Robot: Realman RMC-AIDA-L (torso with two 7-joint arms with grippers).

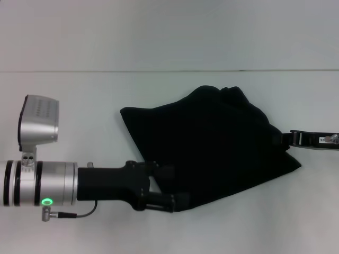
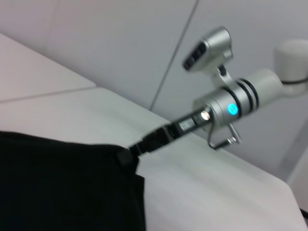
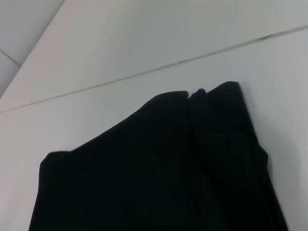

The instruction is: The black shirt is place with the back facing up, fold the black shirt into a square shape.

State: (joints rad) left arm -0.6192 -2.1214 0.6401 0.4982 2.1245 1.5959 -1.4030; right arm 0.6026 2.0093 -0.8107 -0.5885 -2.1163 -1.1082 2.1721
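The black shirt (image 1: 212,145) was bunched on the white worktop (image 1: 69,100). The left end effector (image 1: 172,188), arm stretched level, was open at its near-left edge; the right end effector (image 1: 288,140) was closed on its right edge.

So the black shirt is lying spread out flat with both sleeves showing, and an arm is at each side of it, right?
Not quite. The black shirt is not spread flat: the head view shows it bunched into a rough, uneven wedge with no sleeve showing. The rest holds: the left gripper is at its near left corner and the right gripper at its right edge, on the white table.
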